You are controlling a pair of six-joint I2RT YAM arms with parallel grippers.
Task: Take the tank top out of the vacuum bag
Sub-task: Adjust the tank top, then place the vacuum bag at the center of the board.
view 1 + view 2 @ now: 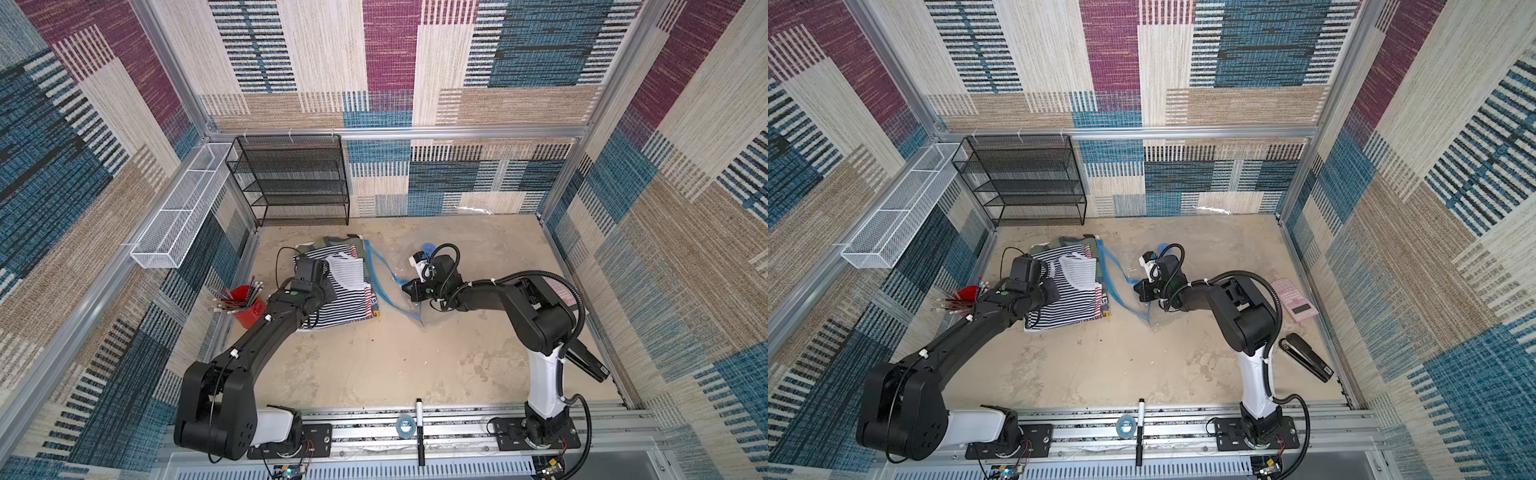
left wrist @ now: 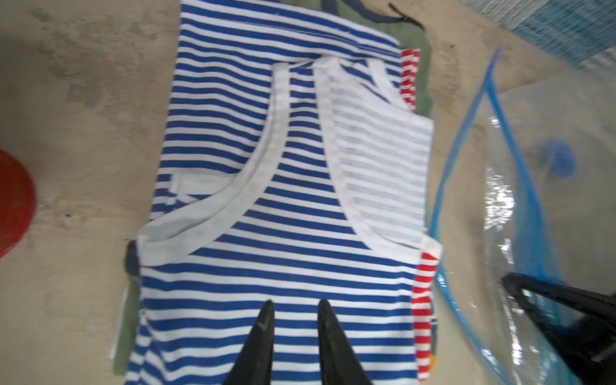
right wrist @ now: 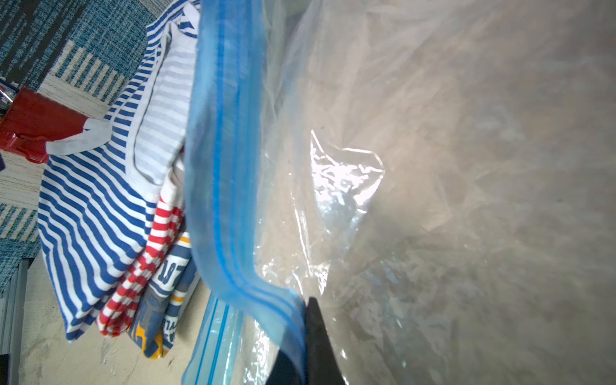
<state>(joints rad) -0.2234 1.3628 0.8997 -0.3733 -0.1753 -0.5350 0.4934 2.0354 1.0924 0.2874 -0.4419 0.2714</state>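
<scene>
The blue-and-white striped tank top (image 1: 345, 291) (image 2: 300, 200) with white trim lies on top of a pile of folded clothes, outside the vacuum bag (image 2: 500, 206). My left gripper (image 2: 295, 303) hovers just over its striped body. The jaws are a little apart, with only fabric showing in the gap. The clear bag lies crumpled to the right of the pile, and its round blue valve (image 1: 428, 248) faces up. My right gripper (image 3: 305, 303) (image 1: 409, 287) is shut on the bag's blue zip strip (image 3: 226, 166) and holds that edge lifted.
A red cup of pencils (image 1: 245, 305) stands left of the pile. A black mesh shelf (image 1: 291, 183) and a white wire basket (image 1: 183, 203) are at the back left. A pink calculator (image 1: 1293, 299) and a black stapler (image 1: 1306, 356) lie at the right. A marker (image 1: 419, 432) and a tape roll (image 1: 405, 426) rest on the front rail.
</scene>
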